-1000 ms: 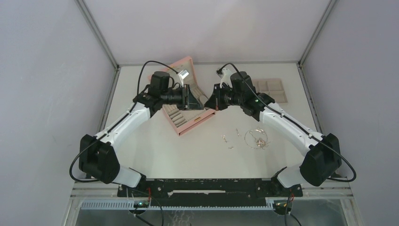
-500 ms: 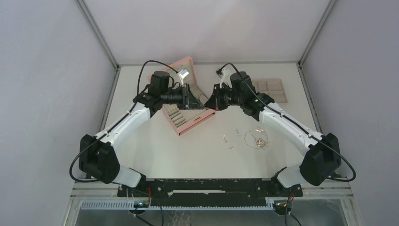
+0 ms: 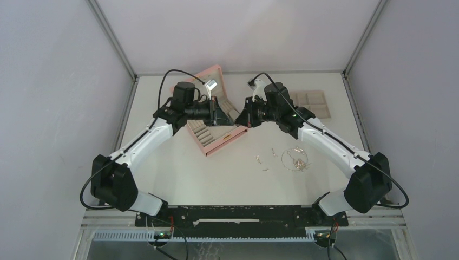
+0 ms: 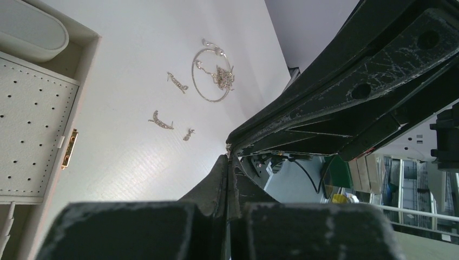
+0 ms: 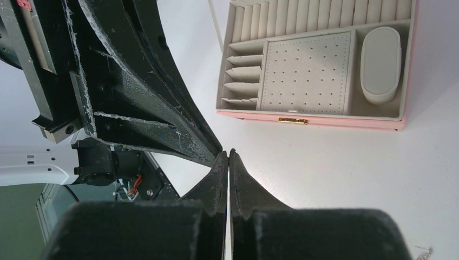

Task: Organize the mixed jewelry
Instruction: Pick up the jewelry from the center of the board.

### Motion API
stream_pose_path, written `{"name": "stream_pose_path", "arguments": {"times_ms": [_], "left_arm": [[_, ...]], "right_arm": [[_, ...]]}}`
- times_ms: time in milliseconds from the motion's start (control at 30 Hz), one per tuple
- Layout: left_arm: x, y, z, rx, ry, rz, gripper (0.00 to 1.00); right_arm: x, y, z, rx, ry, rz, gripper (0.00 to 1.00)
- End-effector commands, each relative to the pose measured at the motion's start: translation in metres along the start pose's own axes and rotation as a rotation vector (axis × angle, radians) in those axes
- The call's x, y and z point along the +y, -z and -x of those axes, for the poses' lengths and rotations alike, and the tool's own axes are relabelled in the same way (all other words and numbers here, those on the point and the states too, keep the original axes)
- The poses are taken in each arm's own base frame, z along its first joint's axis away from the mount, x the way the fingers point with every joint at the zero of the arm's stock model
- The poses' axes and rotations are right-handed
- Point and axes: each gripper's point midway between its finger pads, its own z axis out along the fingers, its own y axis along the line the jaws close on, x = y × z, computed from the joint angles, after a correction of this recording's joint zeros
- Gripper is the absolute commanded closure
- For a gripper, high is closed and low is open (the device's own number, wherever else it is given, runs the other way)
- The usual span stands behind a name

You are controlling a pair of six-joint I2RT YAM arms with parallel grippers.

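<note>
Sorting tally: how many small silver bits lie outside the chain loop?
3: one tiny silver piece beside the thin silver chain loop, a second and third farther out. More may hide in its tangle.

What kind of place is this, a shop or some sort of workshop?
Probably a robot test booth in a lab, not a shop. Plain grey panels close in a white table, the left arm and right arm are mounted at its edge, and the pink box and jewelry look like practice props.
</note>
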Motion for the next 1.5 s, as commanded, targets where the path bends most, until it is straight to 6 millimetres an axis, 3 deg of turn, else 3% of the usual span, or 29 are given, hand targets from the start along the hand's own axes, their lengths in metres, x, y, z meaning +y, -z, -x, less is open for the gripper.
{"name": "stream_pose_path", "arguments": {"times_ms": [0, 33, 100, 233, 367, 633, 933, 1100, 1233, 1467], "left_arm": [[-0.018, 0.003, 0.014, -0.041, -0.054, -0.046, 1.00], [-0.018, 0.004, 0.014, -0.043, -0.055, -0.044, 1.00], [-0.017, 0.004, 0.014, -0.047, -0.056, -0.039, 1.00], [-0.021, 0.006, 0.015, -0.051, -0.065, -0.048, 1.00], [-0.023, 0.007, 0.015, -0.051, -0.072, -0.059, 1.00], [-0.024, 0.012, 0.020, -0.065, -0.070, -0.063, 1.00], [-0.039, 0.033, 0.055, -0.165, 0.061, -0.133, 1.00], [-0.060, 0.042, 0.065, -0.200, 0.060, -0.258, 1.00], [-0.068, 0.048, 0.071, -0.214, 0.075, -0.293, 1.00], [-0.073, 0.055, 0.079, -0.223, 0.074, -0.299, 1.00]], "right_arm": [[0.016, 0.005, 0.022, -0.061, 0.033, 0.035, 1.00], [0.016, 0.006, 0.023, -0.064, 0.030, 0.034, 0.99], [0.016, 0.008, 0.025, -0.071, 0.024, 0.033, 0.86], [0.019, 0.014, 0.029, -0.081, 0.005, 0.049, 0.69], [0.019, 0.023, 0.034, -0.095, -0.016, 0.053, 0.60], [0.020, 0.045, 0.051, -0.153, -0.065, 0.086, 0.59], [0.029, 0.075, 0.081, -0.445, -0.141, 0.233, 0.63], [0.032, 0.072, 0.090, -0.494, -0.159, 0.252, 0.59], [0.042, 0.066, 0.094, -0.485, -0.169, 0.331, 0.47], [0.057, 0.058, 0.090, -0.501, -0.014, 0.385, 0.50]]}}
